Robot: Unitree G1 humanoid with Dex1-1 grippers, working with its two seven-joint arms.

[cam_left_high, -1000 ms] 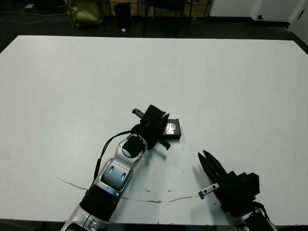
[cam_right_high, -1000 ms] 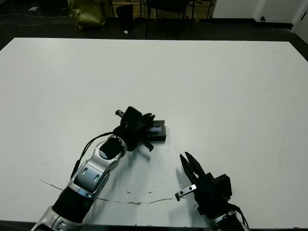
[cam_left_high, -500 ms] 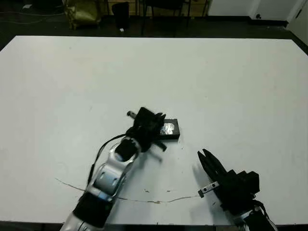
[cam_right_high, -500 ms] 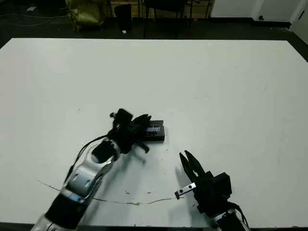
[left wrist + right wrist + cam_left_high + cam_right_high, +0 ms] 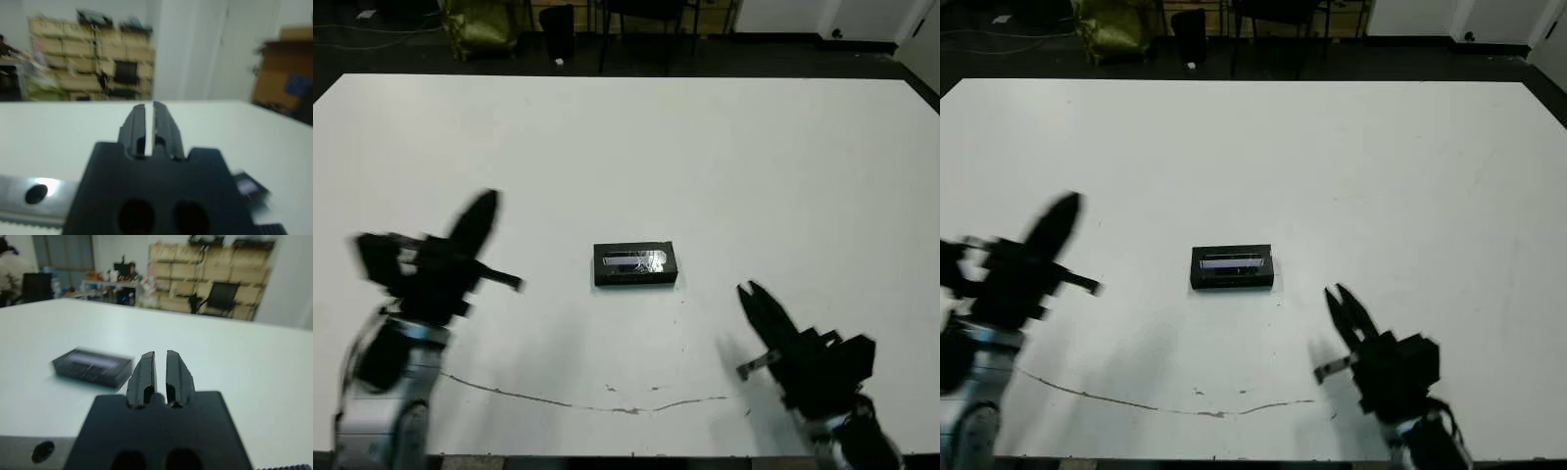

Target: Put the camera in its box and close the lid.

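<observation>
White table point(image 5: 724, 147) (scuffed near edge) — shelves of boxes point(image 5: 215, 264), black chair point(image 5: 222, 296)

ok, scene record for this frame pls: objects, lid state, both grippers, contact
surface: white table
object: black rectangular lid with a glossy grey strip, sitting closed near the table's middle
box: hidden under the lid
camera: not visible
left gripper: fingers close together, holding nothing, off to the left of the lid, motion-blurred
right gripper: fingers close together, holding nothing, near the table's front edge, right of the lid
contact: neither gripper touches the lid
</observation>
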